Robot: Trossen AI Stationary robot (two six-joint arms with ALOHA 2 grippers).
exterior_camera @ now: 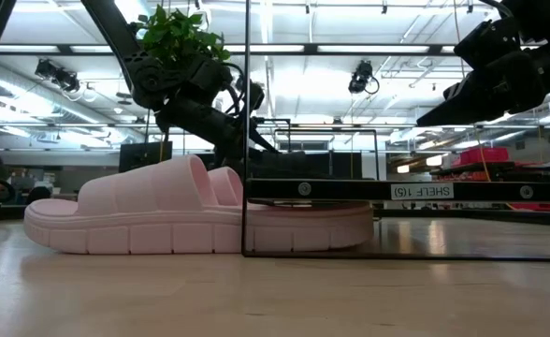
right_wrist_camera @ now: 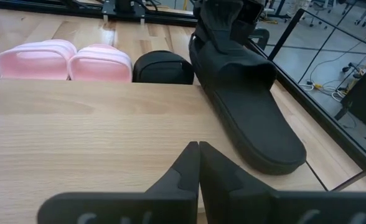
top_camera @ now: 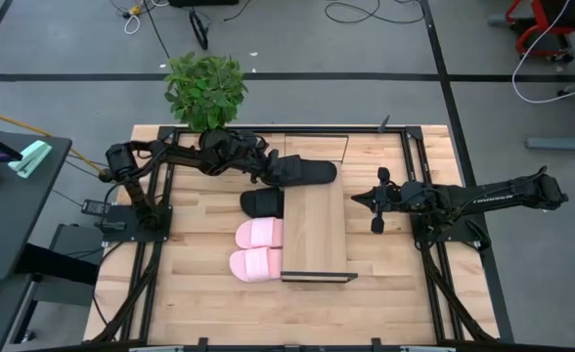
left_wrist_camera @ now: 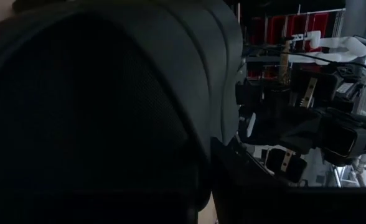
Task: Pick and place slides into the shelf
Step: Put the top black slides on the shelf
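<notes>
Pink slides (exterior_camera: 163, 215) under shelf (top_camera: 315, 230), potted plant (top_camera: 205, 88) behind left end effector (top_camera: 280, 168)

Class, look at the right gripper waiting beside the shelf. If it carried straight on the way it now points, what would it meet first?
Most likely the shelf: the right gripper, jaws shut, points across its wooden top. Depth is unclear; passing above the board, it might instead reach the slides beyond.

I see the shelf (top_camera: 317, 235), a light-wood board, mid-tabletop. Two pink slides (top_camera: 257, 248) and one black slide (top_camera: 262, 202) lie along its left edge; another black slide (top_camera: 305, 173) is held in my left gripper over the board's far end.
</notes>
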